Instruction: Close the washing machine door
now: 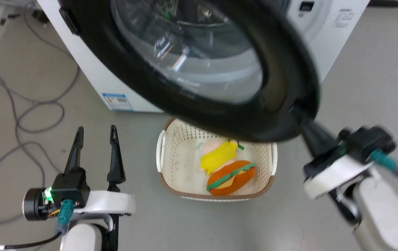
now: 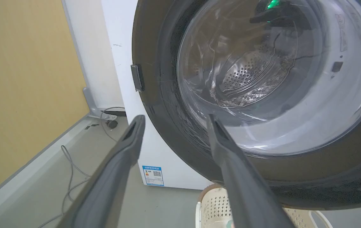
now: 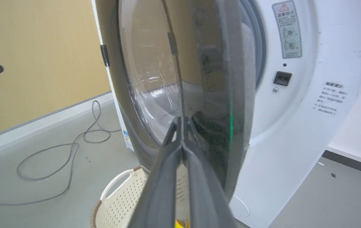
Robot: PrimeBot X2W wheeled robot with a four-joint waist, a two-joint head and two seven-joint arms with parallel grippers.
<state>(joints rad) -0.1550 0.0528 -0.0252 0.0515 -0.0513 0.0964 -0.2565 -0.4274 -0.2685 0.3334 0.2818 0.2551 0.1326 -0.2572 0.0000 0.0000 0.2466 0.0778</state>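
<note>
Pressing its two fingers together, the right claw (image 1: 298, 115) is clenched, with its tips against the lower outer edge of the washing machine door (image 1: 286, 69), right on the glossy black rim (the right wrist view shows this rim nearly edge-on). The door stands partly open, hinged on the robot's left side of the washing machine (image 1: 90, 69). Its free edge hangs out over a cream basket (image 1: 161, 146) that holds a plush burger (image 1: 230, 176). The left claw (image 1: 96, 128) is released, its fingers spread, low on the left and well apart from the door. Grey floor (image 1: 359, 87) spreads to the right of the door, and a cable (image 1: 17, 115) loops across it on the left.
</note>
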